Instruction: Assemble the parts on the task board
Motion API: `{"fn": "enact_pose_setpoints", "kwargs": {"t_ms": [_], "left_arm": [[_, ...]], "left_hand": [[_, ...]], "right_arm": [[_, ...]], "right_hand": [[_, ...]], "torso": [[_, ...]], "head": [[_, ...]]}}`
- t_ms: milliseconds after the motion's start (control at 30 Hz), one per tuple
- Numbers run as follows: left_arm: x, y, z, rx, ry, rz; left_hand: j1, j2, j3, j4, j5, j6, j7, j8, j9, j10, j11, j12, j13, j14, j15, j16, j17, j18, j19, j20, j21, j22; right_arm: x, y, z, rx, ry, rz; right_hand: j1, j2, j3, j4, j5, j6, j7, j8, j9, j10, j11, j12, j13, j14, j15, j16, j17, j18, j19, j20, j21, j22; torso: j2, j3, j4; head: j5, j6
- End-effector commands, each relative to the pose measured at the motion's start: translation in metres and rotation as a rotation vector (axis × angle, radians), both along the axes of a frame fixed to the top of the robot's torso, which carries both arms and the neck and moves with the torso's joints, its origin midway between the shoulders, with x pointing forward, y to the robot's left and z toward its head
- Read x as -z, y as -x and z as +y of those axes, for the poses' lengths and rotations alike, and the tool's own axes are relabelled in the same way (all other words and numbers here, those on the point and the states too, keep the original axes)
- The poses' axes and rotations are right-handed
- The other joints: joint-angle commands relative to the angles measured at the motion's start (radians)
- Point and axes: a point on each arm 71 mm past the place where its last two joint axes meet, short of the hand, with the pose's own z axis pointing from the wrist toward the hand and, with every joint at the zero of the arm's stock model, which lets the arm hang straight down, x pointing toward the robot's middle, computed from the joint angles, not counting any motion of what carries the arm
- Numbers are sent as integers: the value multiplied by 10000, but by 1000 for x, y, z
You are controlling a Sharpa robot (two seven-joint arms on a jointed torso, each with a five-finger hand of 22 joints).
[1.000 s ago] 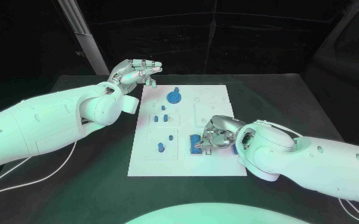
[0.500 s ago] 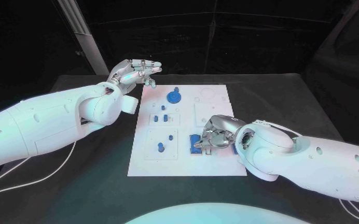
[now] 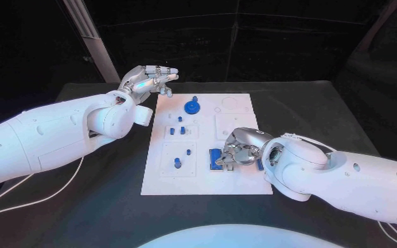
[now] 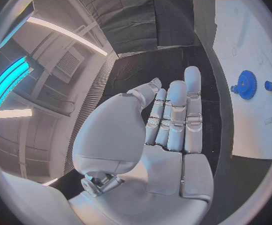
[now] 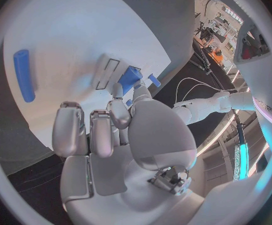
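On the black desk (image 3: 99, 202) sits the white task board (image 3: 207, 179), running lengthwise away from the robot, pretty much dead centre. Left arm (image 3: 58, 133) comes in from the side and its left hand (image 3: 147, 81) hangs up off the far left corner of the board, not touching anything, fingers close together and a bit bent, holding nothing as far as I can see; the wrist camera shows them stretched out mostly straight side by side over the dark desk. Right arm (image 3: 331, 176) is down over the near right part of the board, and the right hand (image 3: 238, 150) is curled in on a blue block (image 3: 217, 160) there, fingertips on or around it, though I honestly can't tell if it's a proper grip or just contact. From the right wrist cam that block (image 5: 130, 77) sits right at the fingertips, next to a rectangular slot. Rest of the parts: a blue gear (image 3: 192, 108) at the far end of the board, a few small blue pegs (image 3: 177, 130) standing mid-board, and a blue rod (image 5: 23, 75) lying flat on the white surface, well apart from the hand.
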Motion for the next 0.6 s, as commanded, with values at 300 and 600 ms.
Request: {"fn": "enact_pose_setpoints", "kwargs": {"t_ms": [300, 600], "left_arm": [[-1, 0, -1, 95, 78, -29], [-2, 0, 0, 94, 79, -28]], "left_hand": [[108, -9, -36, -12, 44, -74, -13, 16, 6, -74, 10, 18, -17, -75, -3, -25, -7, 62, -19, 61, -57, -7], [108, -9, -36, -12, 44, -74, -13, 16, 6, -74, 10, 18, -17, -75, -3, -25, -7, 62, -19, 61, -57, -7]], "right_arm": [[2, 4, 0, -710, -49, 497], [5, -2, 0, -294, 226, 335]], "right_hand": [[-52, 57, -66, -3, 11, 12, -69, 73, 31, 58, -30, -7, 17, 654, 14, 6, 289, -75, 26, -8, 36, 8], [58, 302, -47, -1, 103, 67, -92, 118, 72, 79, -50, 18, 54, 659, -1, 17, 315, -82, 40, -18, 55, 50]], "torso": [[-11, -17, 14], [3, -16, 22]], "head": [[3, -22], [24, -35]]}}
